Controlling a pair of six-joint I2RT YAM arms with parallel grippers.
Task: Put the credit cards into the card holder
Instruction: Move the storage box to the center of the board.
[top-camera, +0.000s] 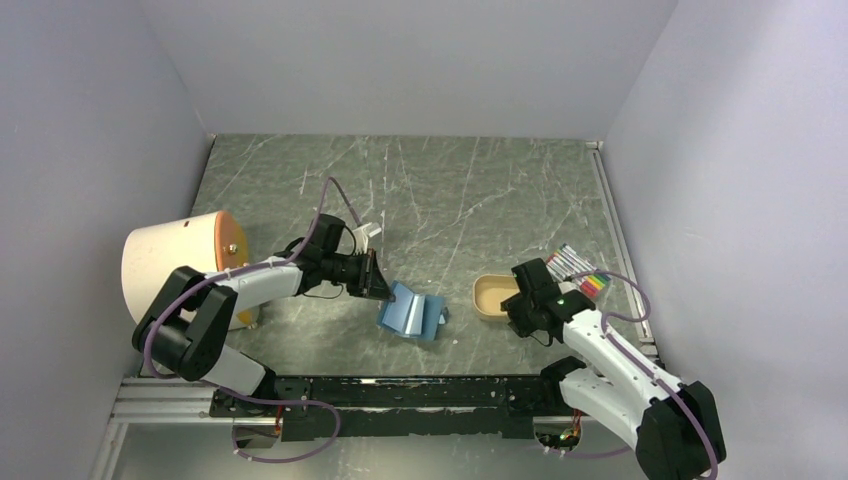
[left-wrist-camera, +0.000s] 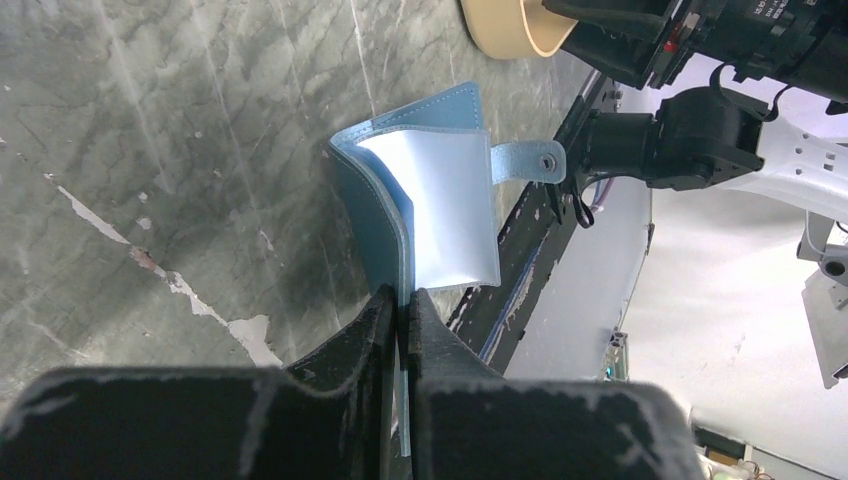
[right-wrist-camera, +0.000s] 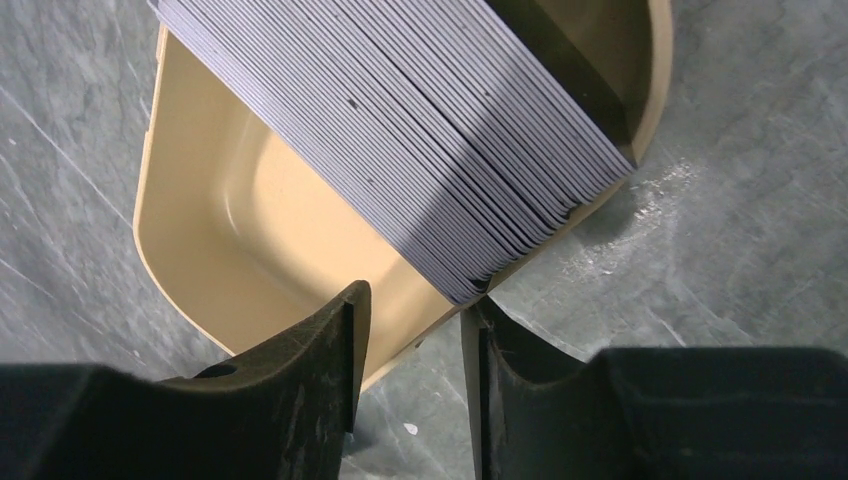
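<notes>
Near the middle of the table, towards the near edge, the teal card holder (top-camera: 411, 313) stands propped open like a little tent. That is plainly the left gripper (top-camera: 378, 283)'s doing: its fingers are pressed tight together on the edge of one leaf, so the pale inner pocket gapes to the right, with the snap tab (left-wrist-camera: 527, 161) hanging free on the far side of it. To my eye it is being held this way so that a card can be slid in without the wallet folding shut or skating off. Over to the right, well apart from the wallet, sits the tan tray (top-camera: 490, 297), and the credit cards (right-wrist-camera: 420, 130) lie in it as a thick fanned stack, leaning across its rim. The right gripper (right-wrist-camera: 410, 310) hangs just over the near corner of that stack with its jaws partly spread. A gap shows between them, and I cannot see that a card is caught. The slant of the stack offers up edges to nip, though taking only one looks fiddly. The markers (top-camera: 580, 270) lie beyond, out of the way.
</notes>
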